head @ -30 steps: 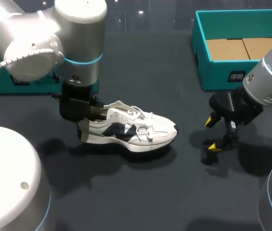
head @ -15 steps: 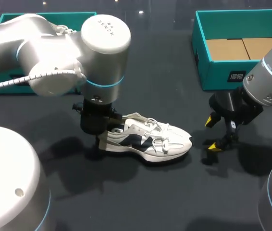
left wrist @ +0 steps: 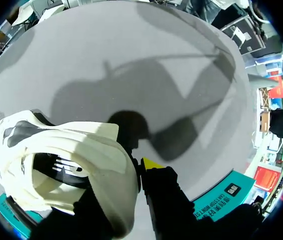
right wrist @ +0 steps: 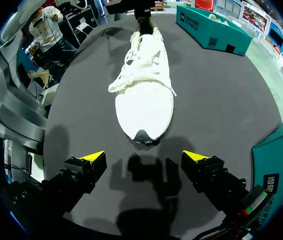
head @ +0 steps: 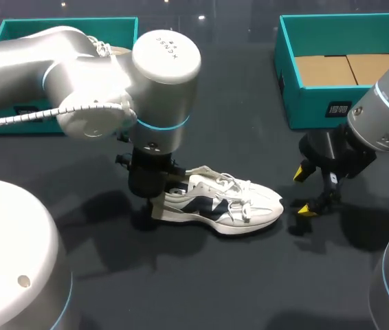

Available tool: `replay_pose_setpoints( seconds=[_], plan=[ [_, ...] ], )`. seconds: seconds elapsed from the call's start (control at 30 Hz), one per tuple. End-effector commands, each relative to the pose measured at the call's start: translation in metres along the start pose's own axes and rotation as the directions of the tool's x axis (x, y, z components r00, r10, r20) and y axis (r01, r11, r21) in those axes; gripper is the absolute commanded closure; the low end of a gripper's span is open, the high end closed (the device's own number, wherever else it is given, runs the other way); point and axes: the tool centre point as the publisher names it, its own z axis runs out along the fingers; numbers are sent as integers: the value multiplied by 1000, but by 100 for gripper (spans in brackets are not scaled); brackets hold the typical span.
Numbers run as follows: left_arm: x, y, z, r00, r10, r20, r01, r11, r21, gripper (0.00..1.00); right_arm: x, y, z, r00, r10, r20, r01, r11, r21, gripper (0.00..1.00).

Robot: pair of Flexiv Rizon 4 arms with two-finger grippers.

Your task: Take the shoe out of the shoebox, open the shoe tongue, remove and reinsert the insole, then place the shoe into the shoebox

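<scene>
My left hand (head: 152, 196) is clenched on the heel of the shoe (head: 225, 204). The padded heel wall stands between its fingers, and one yellow fingertip (left wrist: 152, 162) shows against the outside of it. The shoe is held sole-down just above the dark tabletop (head: 201, 289), roughly in the middle, with its toe pointing toward my right hand (head: 303, 191).

It is a white running shoe with a cream heel collar, white laces lying loosely over the tongue, a dark blue mark along its side and a small dark patch at the very toe. Down inside the opening the insole (left wrist: 64, 169) looks dark, with white print on it that I cannot make out.

My right hand hovers just past the toe, released, with its yellow tips spread wide and nothing between them.

Farther out, behind that hand, the teal shoebox (head: 318, 103) stands open, with brown card lining its floor. A small dark label with white print sits on its front wall, too small to read. A second teal box (head: 16, 31) lies at the far left, behind my left arm.
</scene>
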Motion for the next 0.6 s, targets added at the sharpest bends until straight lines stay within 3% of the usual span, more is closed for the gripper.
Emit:
replay_pose_setpoints(
  seconds=[0.03,0.6],
  plan=[
    [-11,-1,4,1000,-8,-14,8,1000,2,100,2,0,1,1000,0,4,0,1000,1,0],
    [-23,-7,12,999,-8,-36,8,1000,8,100,2,0,1,1000,0,4,0,1000,1,0]
  ],
)
